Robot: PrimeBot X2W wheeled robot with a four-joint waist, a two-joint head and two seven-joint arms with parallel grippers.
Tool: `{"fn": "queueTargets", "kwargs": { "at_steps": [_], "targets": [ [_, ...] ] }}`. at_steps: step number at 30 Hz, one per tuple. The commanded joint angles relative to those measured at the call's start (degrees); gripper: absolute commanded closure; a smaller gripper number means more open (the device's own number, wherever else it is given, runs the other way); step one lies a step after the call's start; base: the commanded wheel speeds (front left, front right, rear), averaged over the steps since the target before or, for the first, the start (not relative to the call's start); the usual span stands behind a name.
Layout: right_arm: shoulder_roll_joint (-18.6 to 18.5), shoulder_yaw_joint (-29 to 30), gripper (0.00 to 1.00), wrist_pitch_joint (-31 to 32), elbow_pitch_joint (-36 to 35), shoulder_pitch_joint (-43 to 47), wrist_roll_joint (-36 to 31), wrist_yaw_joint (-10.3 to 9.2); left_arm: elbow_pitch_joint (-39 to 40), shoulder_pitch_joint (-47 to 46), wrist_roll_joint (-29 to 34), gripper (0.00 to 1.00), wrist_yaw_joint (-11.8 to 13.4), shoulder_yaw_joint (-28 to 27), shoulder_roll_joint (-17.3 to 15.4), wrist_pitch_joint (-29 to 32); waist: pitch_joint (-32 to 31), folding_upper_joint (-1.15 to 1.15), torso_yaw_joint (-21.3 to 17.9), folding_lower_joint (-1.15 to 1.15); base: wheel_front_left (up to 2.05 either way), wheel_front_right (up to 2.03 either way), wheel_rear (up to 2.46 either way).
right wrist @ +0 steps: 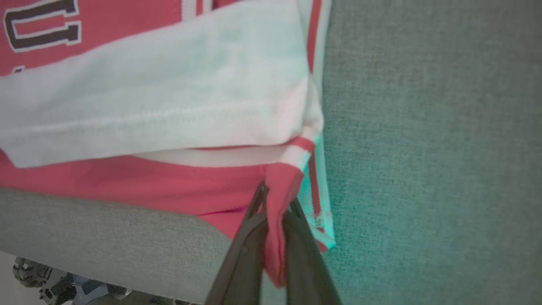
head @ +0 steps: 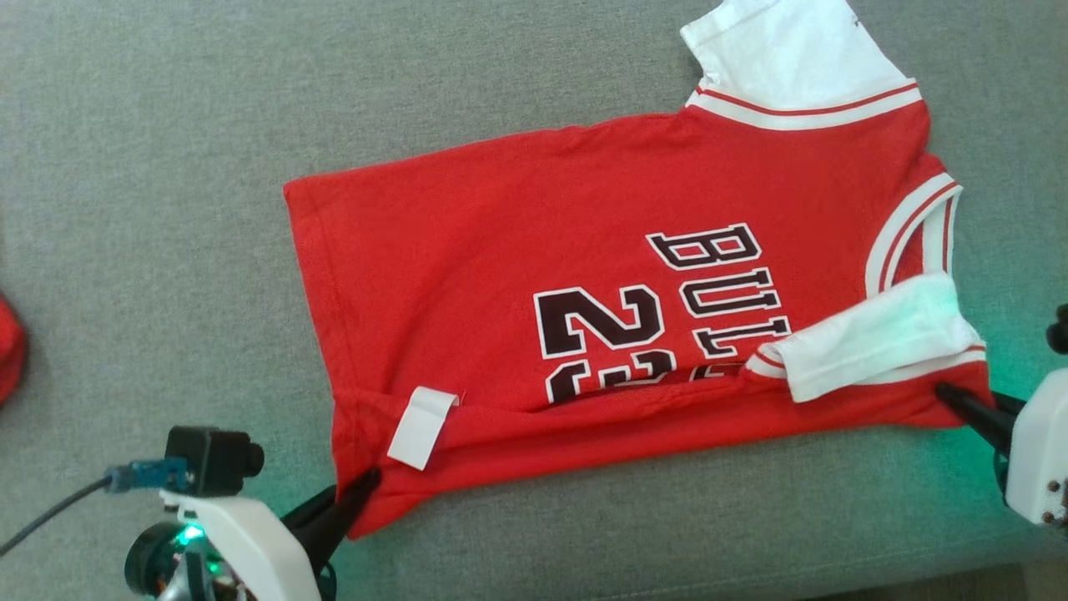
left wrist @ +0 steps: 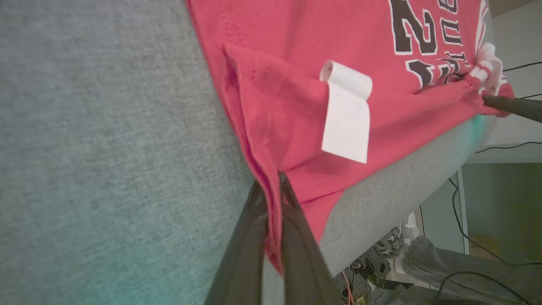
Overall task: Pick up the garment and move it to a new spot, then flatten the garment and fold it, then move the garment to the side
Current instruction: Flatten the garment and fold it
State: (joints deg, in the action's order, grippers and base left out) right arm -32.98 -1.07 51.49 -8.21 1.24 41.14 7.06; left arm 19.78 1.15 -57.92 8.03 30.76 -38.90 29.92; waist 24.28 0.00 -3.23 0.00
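Note:
A red basketball jersey (head: pixel 517 250) with white sleeves and dark lettering lies spread on the grey cushion, its near long edge folded over toward the middle. A white label (head: pixel 421 427) sticks out near the hem. My left gripper (head: pixel 363 484) is shut on the jersey's near hem corner; in the left wrist view red cloth (left wrist: pixel 273 199) is pinched between the dark fingers. My right gripper (head: pixel 947 392) is shut on the near shoulder corner below the folded white sleeve (head: pixel 876 342); the right wrist view shows red fabric (right wrist: pixel 277 190) clamped between its fingers.
The grey upholstered surface (head: pixel 167 167) extends on all sides of the jersey, with its front edge just below the grippers. Another red item (head: pixel 8 351) peeks in at the left edge. Cables and floor lie beyond the cushion's edge (left wrist: pixel 487 237).

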Motion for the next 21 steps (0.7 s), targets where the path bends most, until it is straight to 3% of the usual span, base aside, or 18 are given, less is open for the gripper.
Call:
{"fn": "queueTargets", "kwargs": {
  "at_steps": [1,2,3,10,14,21],
  "targets": [
    [-1.2,-0.1,0.00,-0.9,-1.9,0.5,-0.8,0.43,0.7,-1.7,0.7,0.82,0.9,-2.2,-0.8,-0.8,-0.1,0.00,0.0,0.00,0.00,0.00,0.00],
    [-1.0,-0.3,0.00,-1.6,-2.0,0.4,-1.5,0.43,0.5,-1.8,1.3,0.36,1.0,-2.1,-0.7,-1.0,-0.2,0.00,-0.1,0.00,0.00,0.00,0.00],
    [-0.9,-0.5,0.00,-2.1,-2.1,0.4,-1.9,0.43,0.2,-2.0,1.7,0.00,1.2,-2.1,-0.7,-1.4,-0.4,0.00,-0.1,0.00,0.00,0.00,0.00],
    [-2.5,3.2,0.00,-3.6,-7.5,-0.6,0.3,0.43,0.9,-2.5,3.8,0.00,3.8,-6.1,-2.3,-4.6,-1.1,0.00,-0.5,0.00,0.00,0.00,0.00],
    [-3.6,5.8,0.00,-3.1,-11.7,-6.2,0.8,0.43,2.1,-6.4,6.3,0.00,5.7,-8.9,-3.4,-5.9,0.6,0.00,-0.5,0.00,0.00,0.00,0.00],
    [1.0,1.2,0.00,-4.5,-4.3,-27.6,-6.8,0.43,-2.0,-22.8,12.4,0.00,6.1,-5.1,1.8,-3.8,7.2,0.00,1.8,0.00,0.00,0.00,0.00]
  ]
}}
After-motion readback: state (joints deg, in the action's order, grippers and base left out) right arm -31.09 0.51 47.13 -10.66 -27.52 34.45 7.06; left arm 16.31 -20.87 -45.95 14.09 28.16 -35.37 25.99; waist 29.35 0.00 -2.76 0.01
